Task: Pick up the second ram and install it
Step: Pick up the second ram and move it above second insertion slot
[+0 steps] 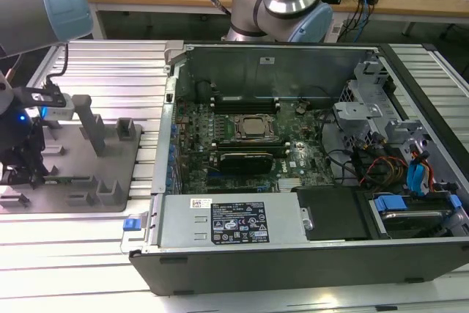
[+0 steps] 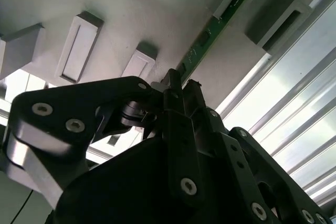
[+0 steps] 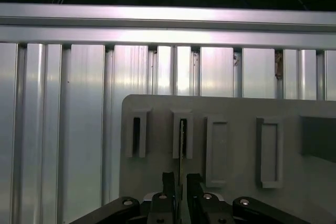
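First wrist view has the gripper [image 3: 180, 181] still part open around the second ram [image 3: 181, 140], upright in its grey fixture [image 3: 236, 107] at nine o'clock from the computer case [image 1: 293, 273]; an off-centre grip could tilt and jam it.

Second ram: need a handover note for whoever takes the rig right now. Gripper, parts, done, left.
Gripper: down over the fixture, astride the middle of the ram. It is not clamped yet.
Ram: on edge in a fixture slot, not lifted.
Case: open, to the exterior view's right of the fixture, with the motherboard exposed.
Done: gripper lined up on the ram.
Left: the pick and the install, neither done.
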`<action>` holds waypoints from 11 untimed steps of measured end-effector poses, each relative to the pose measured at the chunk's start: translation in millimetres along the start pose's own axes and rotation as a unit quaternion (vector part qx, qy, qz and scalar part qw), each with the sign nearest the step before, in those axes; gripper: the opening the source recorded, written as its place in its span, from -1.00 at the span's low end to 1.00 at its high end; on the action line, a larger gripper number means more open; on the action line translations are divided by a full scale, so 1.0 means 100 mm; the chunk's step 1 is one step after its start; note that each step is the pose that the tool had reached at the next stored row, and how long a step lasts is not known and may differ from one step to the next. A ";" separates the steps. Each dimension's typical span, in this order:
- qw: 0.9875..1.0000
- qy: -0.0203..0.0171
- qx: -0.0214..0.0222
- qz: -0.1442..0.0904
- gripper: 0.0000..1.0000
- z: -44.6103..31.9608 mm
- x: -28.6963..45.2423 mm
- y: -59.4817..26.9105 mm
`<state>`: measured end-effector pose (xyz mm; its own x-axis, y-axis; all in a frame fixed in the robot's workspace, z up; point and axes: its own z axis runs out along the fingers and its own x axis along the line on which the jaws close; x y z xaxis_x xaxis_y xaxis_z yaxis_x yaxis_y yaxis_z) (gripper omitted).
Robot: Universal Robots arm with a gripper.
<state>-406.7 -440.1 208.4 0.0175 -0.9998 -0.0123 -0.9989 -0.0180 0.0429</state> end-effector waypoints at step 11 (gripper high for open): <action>1.000 0.000 0.000 0.000 -0.57 0.005 0.004 -0.033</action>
<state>-403.3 -440.4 207.8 0.0176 -0.9998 -0.0124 -0.9989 -0.0181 0.0428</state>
